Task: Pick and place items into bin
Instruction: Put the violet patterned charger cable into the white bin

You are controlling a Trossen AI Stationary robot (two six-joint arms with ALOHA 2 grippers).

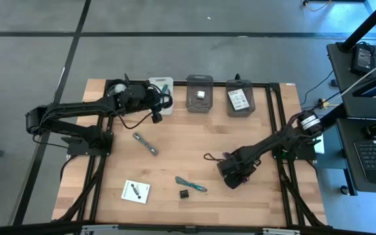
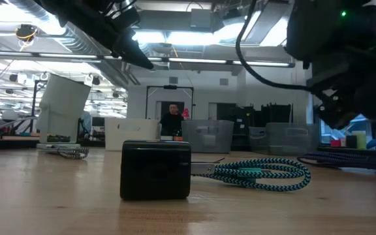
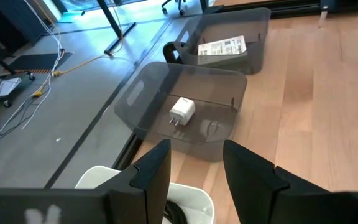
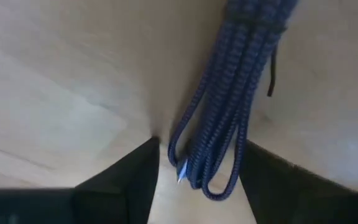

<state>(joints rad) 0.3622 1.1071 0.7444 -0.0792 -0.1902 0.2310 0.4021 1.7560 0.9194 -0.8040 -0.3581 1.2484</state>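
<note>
Coiled cable [image 4: 229, 93], dark braided (bluish in the right wrist view), lies on the wooden tabletop [image 1: 194, 150] right of centre, its looped end sitting between the two fingers of the right pincer [image 1: 230, 177]. Fingers stand apart on either side of the loops; whether they touch the cable, cannot tell. In the high view the cable's free end trails out toward the tabletop's middle.

Other loose items on the tabletop:
- teal braided tie [image 2: 260, 173], near the front, left of the right pincer
- small black block [image 2: 156, 169], just beside the tie, nearer the front edge (fills the foreground of the low view)
- white printed card [image 1: 136, 191], front left
- grey braided cable [image 1: 145, 144], left of centre, lying at a slant

Along the far edge, three containers in a row:
- white bin [image 1: 162, 88] at the left, something dark inside it, cannot tell what
- clear grey bin [image 3: 185, 99] in the middle, holding a white cube-shaped plug adapter [image 3: 181, 112]
- second clear grey bin [image 3: 229, 40] at the right, holding a printed white card [image 3: 222, 46]

Left pincer [image 3: 194, 171] hangs over the white bin at the far left, fingers apart and holding nothing
</note>
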